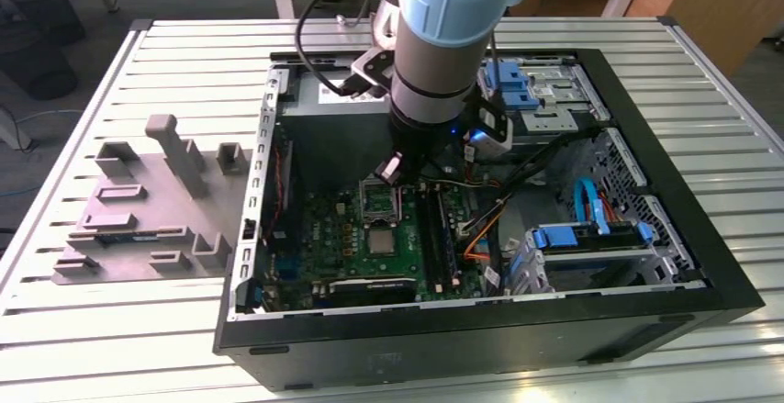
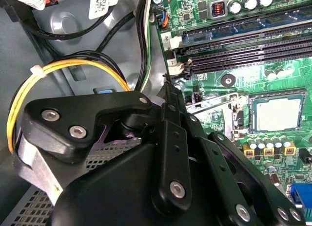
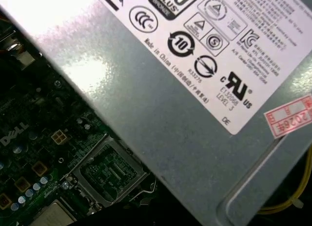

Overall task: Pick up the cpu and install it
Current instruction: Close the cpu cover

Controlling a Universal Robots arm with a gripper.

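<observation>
Slatted metal table (image 1: 147, 330) carries open PC case (image 1: 686, 265). Exterior view: gripper (image 1: 395, 168) just above socket's raised metal frame, jaw state can't tell; cpu (image 1: 382, 241) on board below. Second wrist view: cpu (image 2: 278, 114) beside linkage

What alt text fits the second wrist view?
The black gripper hangs over an open PC's green motherboard, beside the cpu, a silvery square lying flat in a dark frame. Dark memory slots run past it, and yellow and black cables loop alongside.
</observation>
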